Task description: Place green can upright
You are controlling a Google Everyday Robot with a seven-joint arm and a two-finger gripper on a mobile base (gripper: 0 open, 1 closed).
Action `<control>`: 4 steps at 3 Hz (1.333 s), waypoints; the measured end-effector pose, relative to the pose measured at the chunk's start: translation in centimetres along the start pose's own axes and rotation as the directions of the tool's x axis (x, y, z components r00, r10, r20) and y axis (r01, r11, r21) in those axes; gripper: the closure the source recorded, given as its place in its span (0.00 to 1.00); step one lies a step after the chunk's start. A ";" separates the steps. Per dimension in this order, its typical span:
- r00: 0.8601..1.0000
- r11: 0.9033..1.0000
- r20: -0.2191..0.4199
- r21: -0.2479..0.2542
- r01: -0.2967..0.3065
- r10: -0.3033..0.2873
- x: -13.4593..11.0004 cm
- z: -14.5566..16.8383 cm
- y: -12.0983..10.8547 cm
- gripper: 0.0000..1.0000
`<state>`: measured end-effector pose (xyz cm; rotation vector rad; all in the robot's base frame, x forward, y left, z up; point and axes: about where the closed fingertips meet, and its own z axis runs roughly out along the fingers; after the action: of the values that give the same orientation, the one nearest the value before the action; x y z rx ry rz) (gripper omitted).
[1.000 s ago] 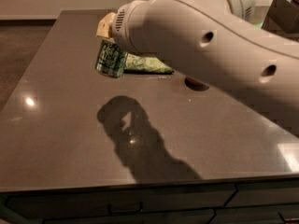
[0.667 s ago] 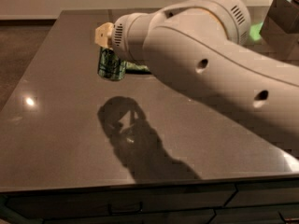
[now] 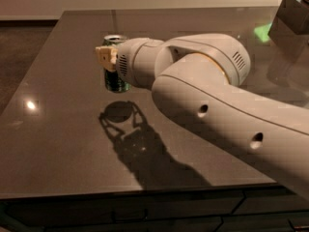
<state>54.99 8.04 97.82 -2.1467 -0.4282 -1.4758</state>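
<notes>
The green can (image 3: 116, 82) stands upright in my gripper (image 3: 112, 61) over the left middle of the dark table (image 3: 58, 144). Its silver top shows above the wrist and its green body below it. A pale yellow finger (image 3: 105, 56) lies across the can's left side, and the gripper is shut on it. The can's shadow falls apart from its base, so it seems to hang a little above the surface. My big white arm (image 3: 212, 105) reaches in from the right and hides the can's right side.
A dark box (image 3: 289, 19) stands at the back right, with a green glow (image 3: 262, 32) beside it on the table. The table's front edge runs along the bottom and its left edge along the left, with floor beyond.
The can was tilted and is now upright, in much the same spot. My arm has swung lower across the view and now hides the green bag that lay behind the can.
</notes>
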 end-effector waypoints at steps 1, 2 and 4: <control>0.996 0.996 -0.032 0.017 0.085 -0.084 -0.9 0.1 0.3 1.00; 0.990 0.991 -0.056 0.026 0.133 -0.131 -1.7 0.0 0.7 1.00; 0.979 0.981 -0.078 0.039 0.191 -0.188 -4.2 -0.1 2.1 1.00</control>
<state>54.48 6.36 93.50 -2.0551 -0.6492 -1.6254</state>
